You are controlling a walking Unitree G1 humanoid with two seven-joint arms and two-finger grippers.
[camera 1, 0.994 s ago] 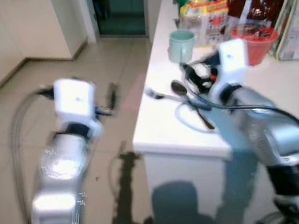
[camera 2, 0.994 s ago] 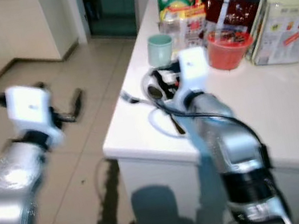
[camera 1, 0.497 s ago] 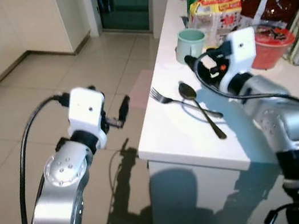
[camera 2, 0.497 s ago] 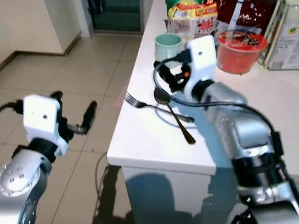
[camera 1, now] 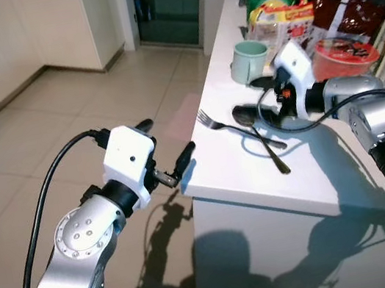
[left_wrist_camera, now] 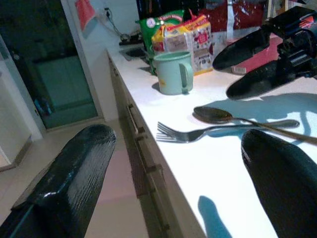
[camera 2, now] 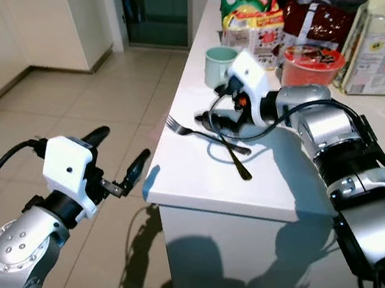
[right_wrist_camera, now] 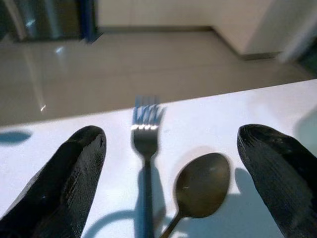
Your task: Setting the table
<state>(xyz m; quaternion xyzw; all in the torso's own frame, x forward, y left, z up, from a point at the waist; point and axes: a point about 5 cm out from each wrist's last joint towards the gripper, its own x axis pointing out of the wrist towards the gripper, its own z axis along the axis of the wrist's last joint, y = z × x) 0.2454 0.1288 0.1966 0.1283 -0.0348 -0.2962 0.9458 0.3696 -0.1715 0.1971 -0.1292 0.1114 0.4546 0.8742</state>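
A white counter [camera 1: 257, 170] serves as the landmark. On it, near the edge that faces the tiled floor [camera 1: 41, 133], lie a fork [camera 1: 238, 130] and a spoon [camera 1: 260, 136]. Their handles cross, so the two are touching, with the fork's tines toward the counter edge and the spoon's bowl just beside the fork's neck. A pale green mug [camera 1: 248, 61] stands upright farther in on the counter, apart from the cutlery. Behind the mug sit snack packets [camera 1: 275, 10], and a red bowl [camera 1: 344, 57] sits beside them, all toward the back of the counter.

The right gripper [right_wrist_camera: 168, 163] hovers low over the counter above the fork and spoon. Its two black fingers [right_wrist_camera: 74, 173] are spread wide, one on each side of the cutlery, and hold nothing. From the wrist camera the fork's tines and the spoon's bowl lie between the fingers, with no contact visible.

The left gripper [camera 1: 172, 155] is off the counter, over the floor just beside the counter's near corner. Its fingers [left_wrist_camera: 69, 178] are also wide apart and empty, and they point toward the counter, where fork, spoon and mug lie ahead of them.
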